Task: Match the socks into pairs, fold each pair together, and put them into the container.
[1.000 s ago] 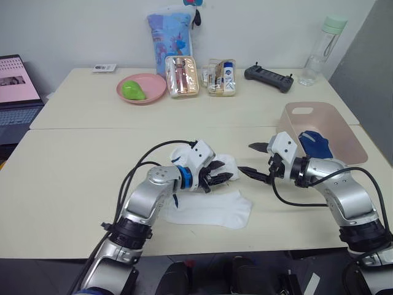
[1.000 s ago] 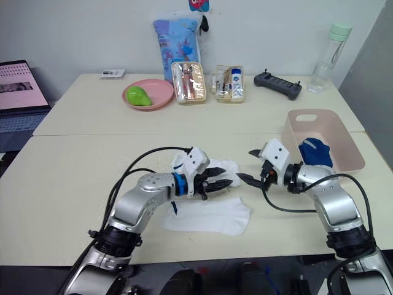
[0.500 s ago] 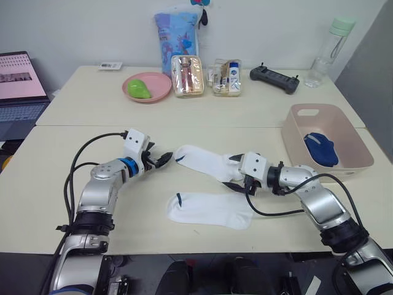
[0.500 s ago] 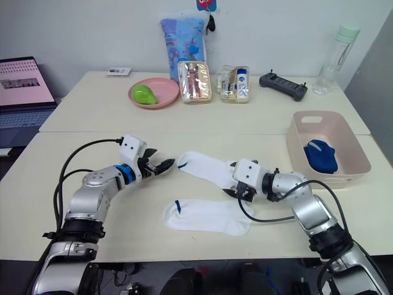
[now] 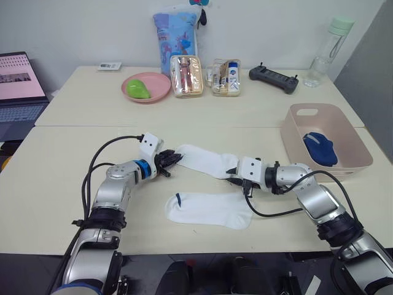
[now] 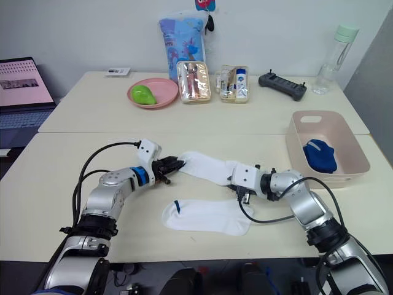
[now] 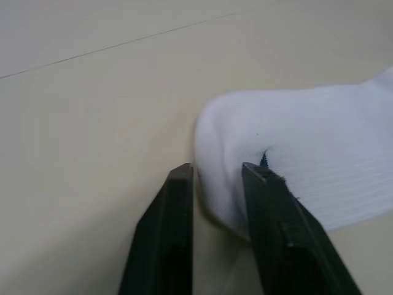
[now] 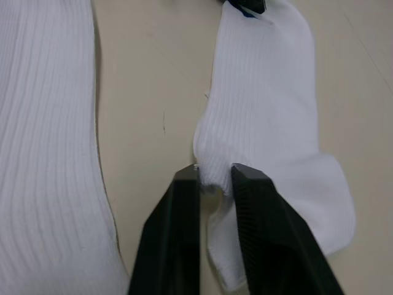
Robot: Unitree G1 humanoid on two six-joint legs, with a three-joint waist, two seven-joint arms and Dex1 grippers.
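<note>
Both arms reach low and inward toward each other, the left gripper (image 5: 174,161) and right gripper (image 5: 234,176) each with jaws pinched nearly together.

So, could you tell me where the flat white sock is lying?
The flat white sock lies on the near table, just nearer the robot than the stretched white sock.

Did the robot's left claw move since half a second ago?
Yes. The left gripper slid toward the robot's right, away from the laptop, and now sits at the cuff end of the stretched white sock.
</note>
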